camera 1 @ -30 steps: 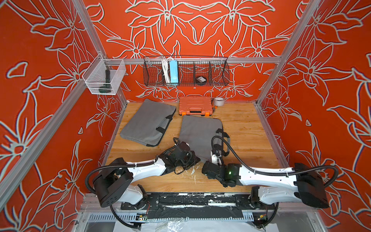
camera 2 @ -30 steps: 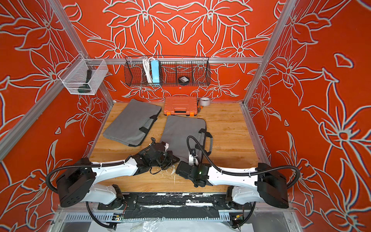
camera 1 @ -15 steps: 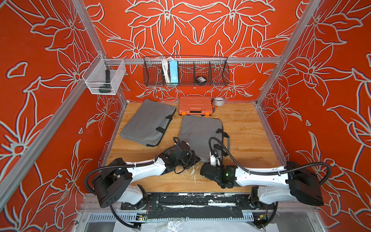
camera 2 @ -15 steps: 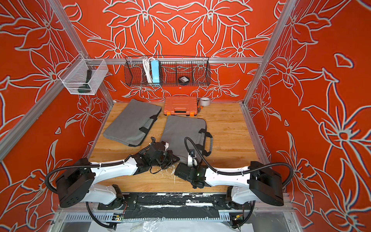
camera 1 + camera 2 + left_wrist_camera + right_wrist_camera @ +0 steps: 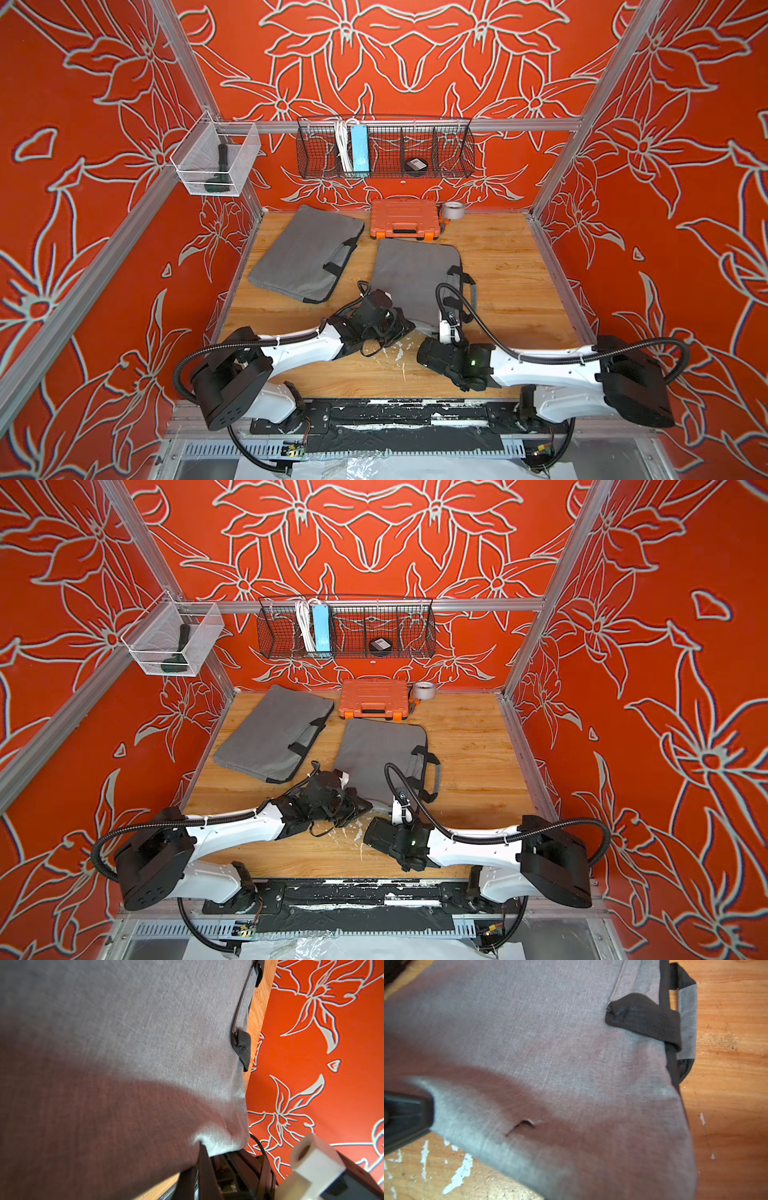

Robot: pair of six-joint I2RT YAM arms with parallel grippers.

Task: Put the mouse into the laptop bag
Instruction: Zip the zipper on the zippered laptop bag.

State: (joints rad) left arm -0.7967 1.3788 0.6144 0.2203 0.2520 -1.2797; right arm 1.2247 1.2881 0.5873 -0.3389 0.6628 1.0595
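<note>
In both top views two grey bags lay flat on the bench: the laptop bag in the middle and a second bag to its left. Behind them stood one orange case and one tape roll. One wire basket with one power strip hung on the back wall, and one mesh bin hung on the left wall. The mouse could not be made out.

Since a second earlier the bags, case and tape had not moved. The left arm had kept its place, and the right arm's elbow had shifted slightly inward.

Both arms lay low and stretched toward the centre. The left claw was clenched on the laptop bag's near corner. The right claw sat just before the bag's near edge, clenched; whether it gripped anything could not be told.

In the left wrist view, grey bag fabric filled most of the picture, and its corner was pinched up over a dark finger.

In the right wrist view, one black finger of the left claw held the raised corner of the bag. The bag's handle lay on the wood.
</note>
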